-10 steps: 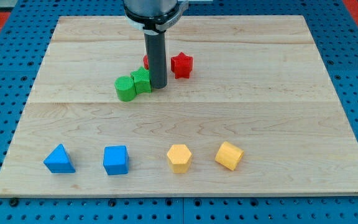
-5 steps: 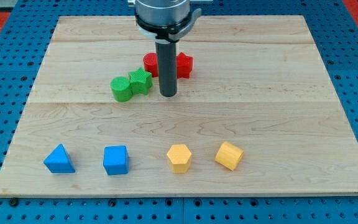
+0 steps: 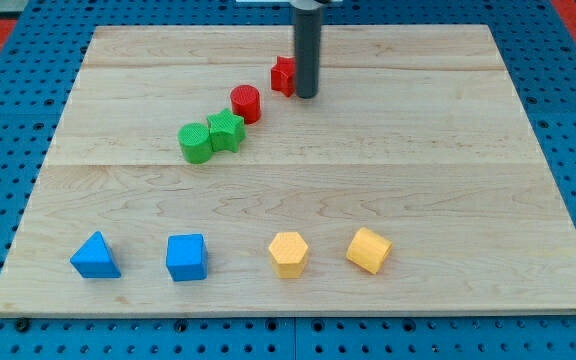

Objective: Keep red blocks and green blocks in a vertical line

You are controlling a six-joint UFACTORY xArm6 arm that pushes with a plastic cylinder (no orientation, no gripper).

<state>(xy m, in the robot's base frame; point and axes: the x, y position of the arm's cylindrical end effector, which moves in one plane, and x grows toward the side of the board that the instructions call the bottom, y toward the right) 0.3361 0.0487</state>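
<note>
My tip (image 3: 307,95) rests on the board near the view's top, touching the right side of a red star block (image 3: 283,75), which the rod partly hides. A red cylinder (image 3: 245,104) stands below and left of the star. A green star block (image 3: 226,130) and a green cylinder (image 3: 196,142) touch each other further down and left. The four blocks form a diagonal running from the view's upper right to lower left.
Near the view's bottom stand a blue triangular block (image 3: 95,256), a blue cube (image 3: 186,257), a yellow hexagonal block (image 3: 289,253) and a yellow cube (image 3: 369,250). The wooden board (image 3: 468,150) lies on a blue perforated table.
My tip has moved up and to the right, from beside the green blocks to the red star's right side. The red star has shifted up and slightly left; the red cylinder is now uncovered.
</note>
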